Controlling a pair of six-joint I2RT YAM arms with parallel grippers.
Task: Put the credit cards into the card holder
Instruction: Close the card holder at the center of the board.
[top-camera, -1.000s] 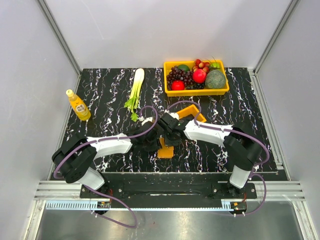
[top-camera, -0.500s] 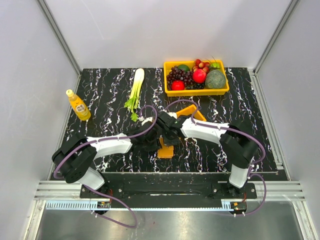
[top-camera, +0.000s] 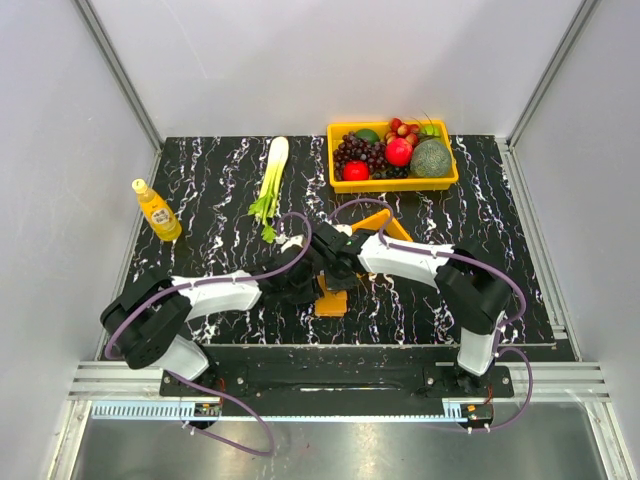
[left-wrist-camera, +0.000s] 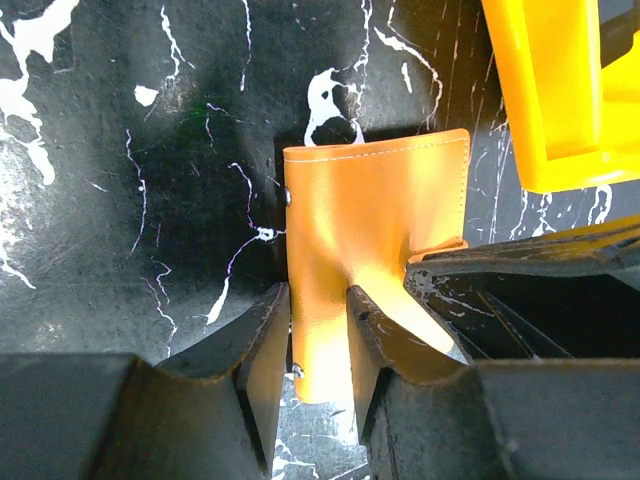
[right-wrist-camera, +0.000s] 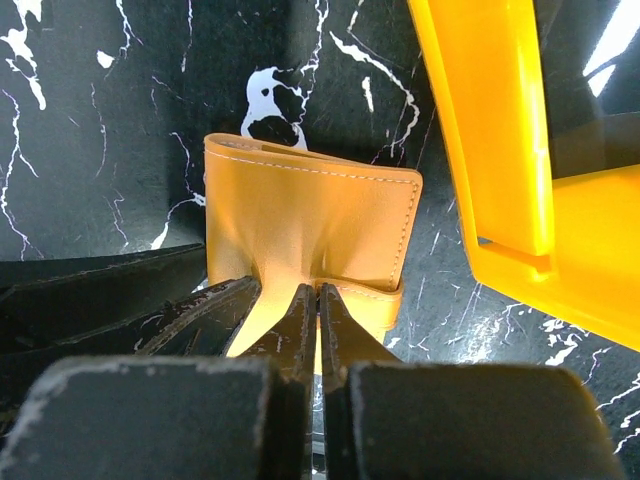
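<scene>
holder (left-wrist-camera: 375, 215) lying 6-to-12 on bench (left-wrist-camera: 130, 200), stitched edge at 12, left end effector (left-wrist-camera: 318, 300) and right end effector (right-wrist-camera: 317, 300) both grasping its puckered near end, tray (right-wrist-camera: 480, 130) close at 2, room at 9

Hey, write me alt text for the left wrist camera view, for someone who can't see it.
The left tool pinches the lower part of a flat orange card holder against a black marbled table. A corner of an orange tray shows at upper right.

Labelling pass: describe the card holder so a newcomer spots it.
On the black marble table, look where the left gripper meets the right gripper. The card holder is the thin, stitched orange wallet there; the orange tray beside it has raised walls.
</scene>
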